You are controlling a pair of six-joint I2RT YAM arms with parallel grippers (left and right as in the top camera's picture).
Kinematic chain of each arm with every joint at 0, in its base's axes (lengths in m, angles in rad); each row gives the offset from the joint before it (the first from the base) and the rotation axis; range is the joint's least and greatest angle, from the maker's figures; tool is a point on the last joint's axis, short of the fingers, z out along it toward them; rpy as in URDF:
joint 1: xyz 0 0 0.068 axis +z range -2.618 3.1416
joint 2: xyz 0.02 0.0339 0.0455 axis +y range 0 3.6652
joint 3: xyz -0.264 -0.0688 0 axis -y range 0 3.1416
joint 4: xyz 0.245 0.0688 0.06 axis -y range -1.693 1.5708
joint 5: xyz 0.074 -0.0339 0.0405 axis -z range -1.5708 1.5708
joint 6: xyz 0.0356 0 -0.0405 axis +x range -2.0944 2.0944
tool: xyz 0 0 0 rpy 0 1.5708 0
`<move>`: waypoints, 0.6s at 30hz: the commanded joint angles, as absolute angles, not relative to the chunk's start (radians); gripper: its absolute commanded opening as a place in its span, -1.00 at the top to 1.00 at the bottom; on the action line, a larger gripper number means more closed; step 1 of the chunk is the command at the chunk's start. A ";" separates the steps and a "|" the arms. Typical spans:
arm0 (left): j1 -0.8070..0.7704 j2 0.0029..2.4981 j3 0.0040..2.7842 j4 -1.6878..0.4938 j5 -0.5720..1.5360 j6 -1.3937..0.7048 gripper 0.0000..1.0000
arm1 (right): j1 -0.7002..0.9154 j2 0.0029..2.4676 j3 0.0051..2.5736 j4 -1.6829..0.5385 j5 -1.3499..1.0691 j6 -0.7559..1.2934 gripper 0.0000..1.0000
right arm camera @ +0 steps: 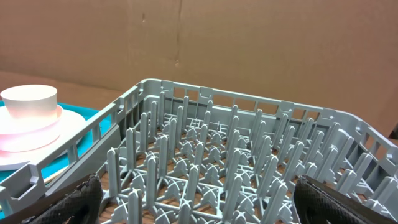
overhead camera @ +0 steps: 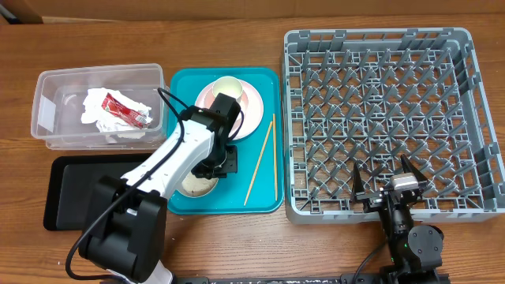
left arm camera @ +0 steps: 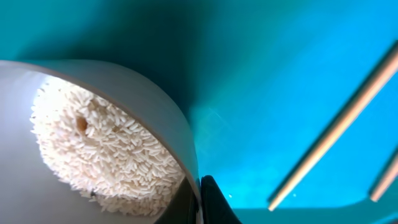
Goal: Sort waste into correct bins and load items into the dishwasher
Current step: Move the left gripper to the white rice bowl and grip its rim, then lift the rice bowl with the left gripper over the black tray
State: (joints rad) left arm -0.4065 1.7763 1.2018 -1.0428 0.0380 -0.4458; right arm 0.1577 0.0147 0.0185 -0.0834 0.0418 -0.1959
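Loose whitish cooked rice scraps [left arm camera: 106, 149] are seen heaped inside a pale grey-green round bowl [overhead camera: 193, 187]. The bowl is set at the 7 o'clock corner of a teal plastic serving tray [overhead camera: 183, 87]. Its rim is clamped by the left gripper [overhead camera: 215, 167], the jaws squeezed tight on the wall at the bowl's 2 o'clock edge. Two thin wooden chopsticks [overhead camera: 260, 162] are laid along the tray's 3 o'clock side. A pale pink round plate [overhead camera: 251, 110] carrying a cream cup [overhead camera: 228, 84] is placed at the tray's 12 o'clock. The right gripper [overhead camera: 388, 188] is spread wide with nothing held, poised at the 6 o'clock edge of a large square grey plastic dish rack [overhead camera: 379, 87]. A crumpled white paper napkin [overhead camera: 95, 102] and a small red sauce packet [overhead camera: 125, 110] are contained in a clear rectangular plastic tub [overhead camera: 39, 102] at the table's 10 o'clock.
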 commanded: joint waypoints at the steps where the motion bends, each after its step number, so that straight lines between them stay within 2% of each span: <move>1: -0.416 1.765 1.253 -1.067 0.106 -0.422 0.92 | 0.155 0.005 0.008 -0.080 0.050 -0.199 -1.00; 12: -0.416 1.721 1.275 -1.100 0.105 -0.416 0.92 | 0.155 0.005 0.008 -0.080 0.050 -0.199 -1.00; 18: -0.410 1.571 1.275 -1.103 0.105 -0.416 0.92 | 0.155 0.005 0.008 -0.080 0.050 -0.199 -1.00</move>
State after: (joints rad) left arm -0.4065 1.6939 1.2491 -1.0969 0.0940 -0.4347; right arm 0.1577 0.0147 0.0185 -0.0830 0.0414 -0.1955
